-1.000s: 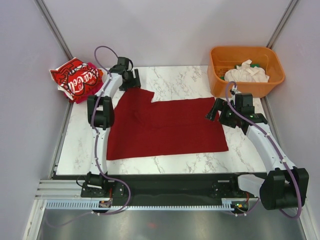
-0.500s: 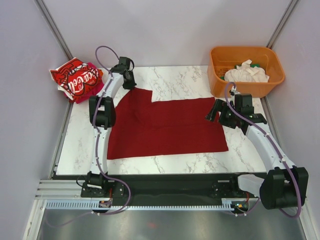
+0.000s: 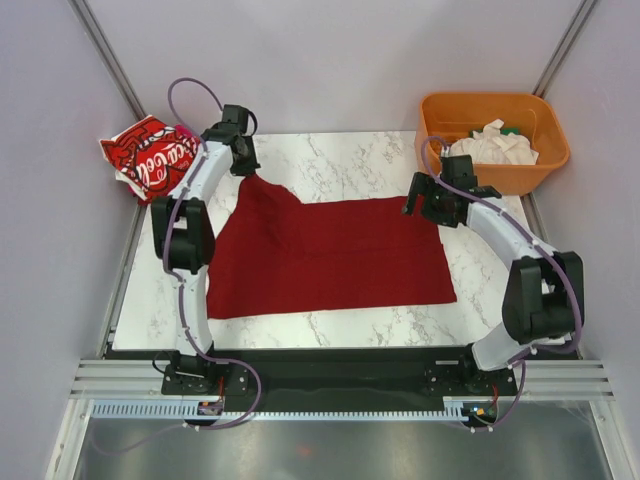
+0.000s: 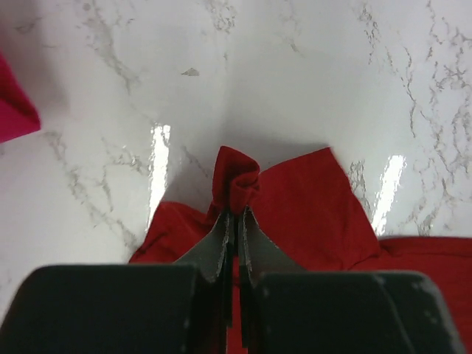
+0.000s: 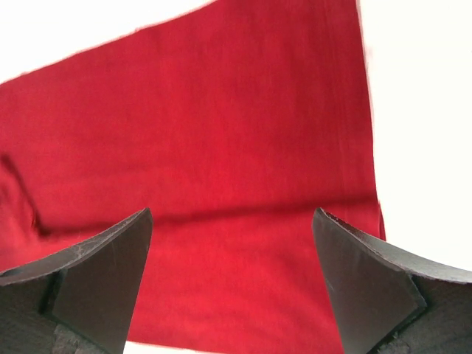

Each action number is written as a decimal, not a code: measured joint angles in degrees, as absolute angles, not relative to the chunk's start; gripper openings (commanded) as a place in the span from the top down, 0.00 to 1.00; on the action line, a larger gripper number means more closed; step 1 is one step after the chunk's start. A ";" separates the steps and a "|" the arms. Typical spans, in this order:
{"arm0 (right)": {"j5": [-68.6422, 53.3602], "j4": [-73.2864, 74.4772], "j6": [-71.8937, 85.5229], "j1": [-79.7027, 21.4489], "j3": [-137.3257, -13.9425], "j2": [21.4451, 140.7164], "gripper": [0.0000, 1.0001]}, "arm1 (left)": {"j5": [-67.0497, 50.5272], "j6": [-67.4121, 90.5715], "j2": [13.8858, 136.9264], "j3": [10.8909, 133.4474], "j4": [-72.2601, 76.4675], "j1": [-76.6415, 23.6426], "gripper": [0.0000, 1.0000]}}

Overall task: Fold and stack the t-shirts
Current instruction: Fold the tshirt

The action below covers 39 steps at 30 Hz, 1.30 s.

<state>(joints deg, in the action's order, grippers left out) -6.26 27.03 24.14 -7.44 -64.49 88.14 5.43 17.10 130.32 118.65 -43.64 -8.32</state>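
Left hand (image 4: 234,214) is pinched tight on a bunched far-left corner of the dark red t-shirt (image 3: 330,260), tenting it off the tabletop (image 3: 350,155). Right hand (image 5: 230,217) is spread wide and holds nothing, just above the shirt's far-right corner. The rest of the shirt lies flat between the arms, already folded in half lengthwise. Bright red lettered t-shirt (image 3: 150,160) sits off the far-left corner with the magenta t-shirt (image 4: 15,110), probably finished, though the fold is hard to judge. White t-shirt (image 3: 490,145) waits in the orange tub (image 3: 480,182).
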 measured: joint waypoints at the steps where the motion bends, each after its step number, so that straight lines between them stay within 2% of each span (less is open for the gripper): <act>1: -5.45 26.46 24.14 -7.92 -65.82 90.15 0.02 | 6.04 17.06 128.09 116.92 -43.64 -8.14 0.98; 8: -0.86 25.56 23.03 -10.81 -78.54 103.28 0.02 | 10.17 16.93 118.41 108.57 -43.46 -5.39 0.98; 18: 2.90 25.41 20.93 -13.37 -93.06 116.53 0.03 | 11.35 15.90 118.02 105.25 -44.42 -2.37 0.98; 30: 10.87 26.79 18.79 -14.35 -106.19 132.03 0.12 | 8.86 15.75 118.52 106.02 -44.31 -2.48 0.98; 33: 13.65 28.21 18.39 -14.48 -108.09 134.13 0.23 | 8.47 15.75 118.61 106.37 -44.25 -2.48 0.98; 34: 13.80 28.16 18.68 -14.44 -108.62 134.63 0.34 | 8.40 15.77 118.74 106.52 -44.27 -2.48 0.98; 35: 14.28 28.18 18.50 -14.44 -109.03 134.80 0.40 | 8.38 15.77 118.91 106.69 -44.21 -2.48 0.98; 39: 14.66 28.08 19.25 -14.41 -109.06 134.98 0.60 | 8.27 15.77 119.87 106.98 -44.21 -2.48 0.98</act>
<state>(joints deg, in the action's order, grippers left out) 14.66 28.08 19.25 -14.41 -109.06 134.98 8.27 15.77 119.87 106.98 -44.21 -2.48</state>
